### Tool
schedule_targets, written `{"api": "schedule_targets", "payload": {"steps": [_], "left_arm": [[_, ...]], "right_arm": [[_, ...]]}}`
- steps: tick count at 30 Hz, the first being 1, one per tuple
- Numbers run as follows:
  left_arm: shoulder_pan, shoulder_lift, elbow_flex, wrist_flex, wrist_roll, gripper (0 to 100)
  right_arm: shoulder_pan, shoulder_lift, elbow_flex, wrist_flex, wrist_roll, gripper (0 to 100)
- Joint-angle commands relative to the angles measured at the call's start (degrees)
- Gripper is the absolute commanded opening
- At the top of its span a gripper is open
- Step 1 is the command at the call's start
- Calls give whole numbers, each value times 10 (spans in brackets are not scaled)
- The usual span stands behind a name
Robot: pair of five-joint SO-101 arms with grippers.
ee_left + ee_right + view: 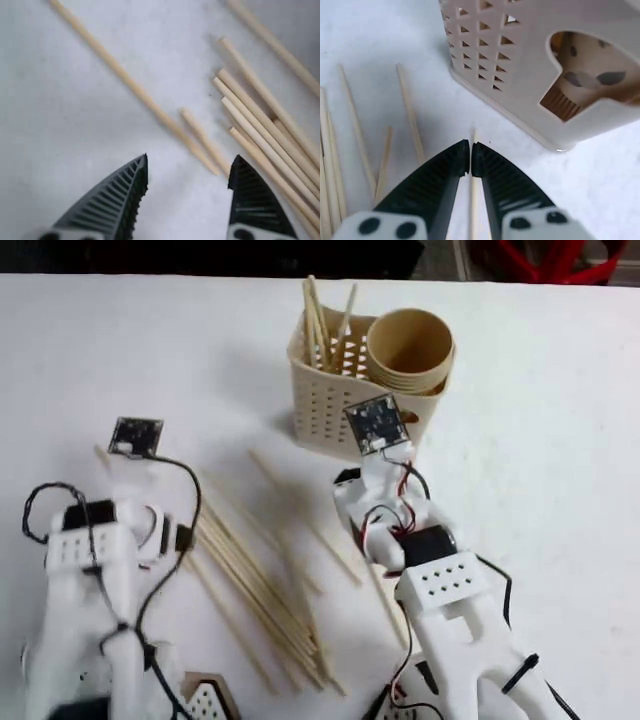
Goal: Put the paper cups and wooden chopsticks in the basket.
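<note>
A cream perforated basket (330,405) stands at the table's far middle, holding stacked paper cups (410,345) and a few upright chopsticks (320,315). Many loose wooden chopsticks (255,580) lie fanned on the white table between the two arms. My left gripper (190,161) is open just above the table, with one chopstick's end (200,142) lying between its fingertips and a bundle of chopsticks (265,130) beside one finger. My right gripper (470,149) is shut close in front of the basket (520,65). A single chopstick (473,205) lies on the table under it.
The left arm (90,570) is at the near left and the right arm (430,580) at the near middle, just short of the basket. Bare white table lies to the far left and to the right of the basket.
</note>
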Motion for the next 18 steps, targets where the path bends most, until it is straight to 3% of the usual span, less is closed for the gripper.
{"api": "schedule_targets", "payload": {"steps": [1, 8, 18], "left_arm": [[-7, 131, -55, -21, 9, 268], [-4, 237, -113, -20, 15, 260], [21, 280, -130, -52, 49, 112]], "right_arm": [[7, -19, -13, -12, 0, 21], [7, -19, -13, -12, 1, 21], [7, -19, -13, -12, 1, 21]]}}
